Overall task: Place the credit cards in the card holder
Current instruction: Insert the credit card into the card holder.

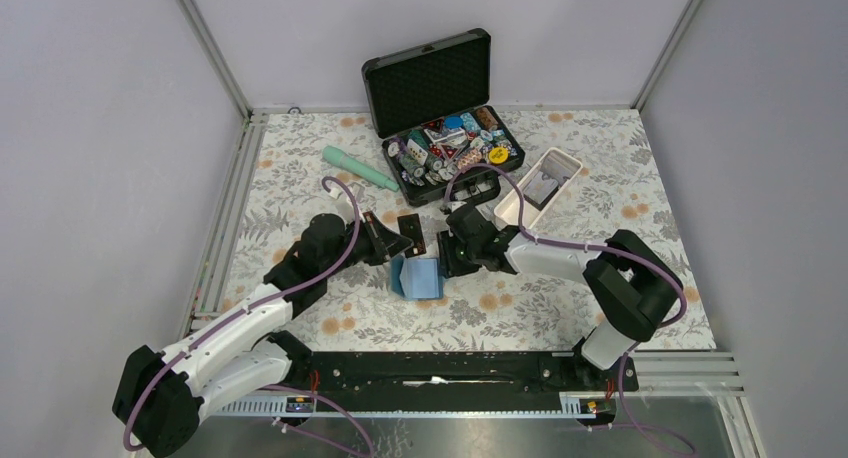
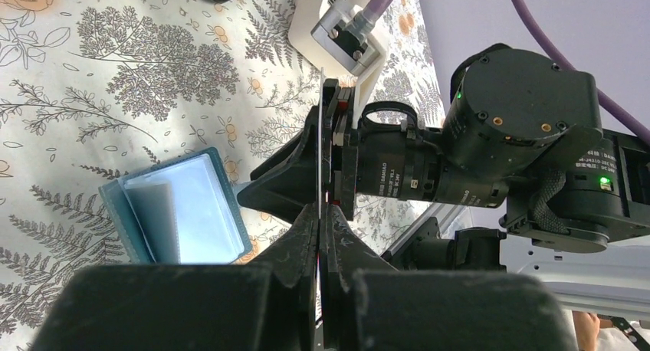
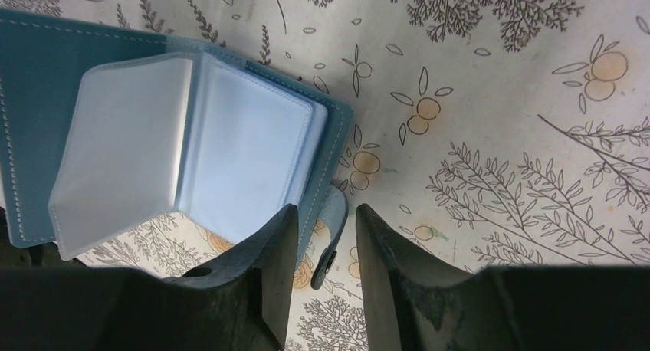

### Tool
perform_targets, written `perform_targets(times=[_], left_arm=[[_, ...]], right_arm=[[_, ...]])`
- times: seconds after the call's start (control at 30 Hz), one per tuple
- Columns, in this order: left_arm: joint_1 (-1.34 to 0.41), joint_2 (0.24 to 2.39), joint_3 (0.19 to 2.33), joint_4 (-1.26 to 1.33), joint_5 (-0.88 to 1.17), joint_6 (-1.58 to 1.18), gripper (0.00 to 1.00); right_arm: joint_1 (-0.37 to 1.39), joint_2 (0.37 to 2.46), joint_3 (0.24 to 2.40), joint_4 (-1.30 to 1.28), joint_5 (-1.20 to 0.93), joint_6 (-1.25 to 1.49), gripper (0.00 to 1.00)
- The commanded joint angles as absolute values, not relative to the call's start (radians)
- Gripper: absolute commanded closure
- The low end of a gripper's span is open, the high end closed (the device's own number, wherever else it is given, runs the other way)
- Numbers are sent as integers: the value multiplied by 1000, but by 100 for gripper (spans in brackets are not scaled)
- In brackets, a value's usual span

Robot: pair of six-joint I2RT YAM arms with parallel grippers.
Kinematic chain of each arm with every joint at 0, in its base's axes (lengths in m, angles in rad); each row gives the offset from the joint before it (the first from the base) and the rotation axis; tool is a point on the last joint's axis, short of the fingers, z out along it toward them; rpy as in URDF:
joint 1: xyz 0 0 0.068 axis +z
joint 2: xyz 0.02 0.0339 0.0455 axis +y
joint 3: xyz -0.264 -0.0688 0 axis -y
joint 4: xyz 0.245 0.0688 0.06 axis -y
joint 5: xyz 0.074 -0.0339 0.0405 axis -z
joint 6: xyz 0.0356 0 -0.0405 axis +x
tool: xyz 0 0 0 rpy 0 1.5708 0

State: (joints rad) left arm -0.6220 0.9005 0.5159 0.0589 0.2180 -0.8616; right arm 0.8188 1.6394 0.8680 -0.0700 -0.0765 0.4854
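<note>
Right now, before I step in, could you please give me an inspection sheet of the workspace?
Surface: floral-print tablecloth, lying flat.
Job's things: teal-blue folding card holder lies open, pale sleeves showing; thin dark card held above it.
Clutter: open black foam-lined case holding poker chips; mint-green cylinder; long white plastic tray.
Grippers: left gripper shut on the card; right gripper open, fingers astride the holder's snap tab.
Cables: purple cables loop along both arms.
Surroundings: grey walls, aluminium frame.
</note>
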Motion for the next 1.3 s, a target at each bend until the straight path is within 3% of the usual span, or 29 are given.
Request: perform_targets(times=[0.0, 0.3, 0.53, 0.87, 1.27], left_arm=[[-617, 890, 565, 75, 187, -843, 100], [-617, 886, 566, 68, 186, -842, 100], [-618, 909, 580, 57, 204, -840, 100], [-618, 922, 583, 77, 236, -858, 100], [-664, 1037, 525, 209, 284, -973, 100]], right_arm=[[842, 1653, 907, -115, -27, 478, 60], [856, 1654, 915, -144, -5, 482, 68], [858, 1617, 902, -126, 23, 484, 100], [857, 1480, 911, -130, -25, 505, 100], [858, 1485, 901, -133, -39, 514, 100]])
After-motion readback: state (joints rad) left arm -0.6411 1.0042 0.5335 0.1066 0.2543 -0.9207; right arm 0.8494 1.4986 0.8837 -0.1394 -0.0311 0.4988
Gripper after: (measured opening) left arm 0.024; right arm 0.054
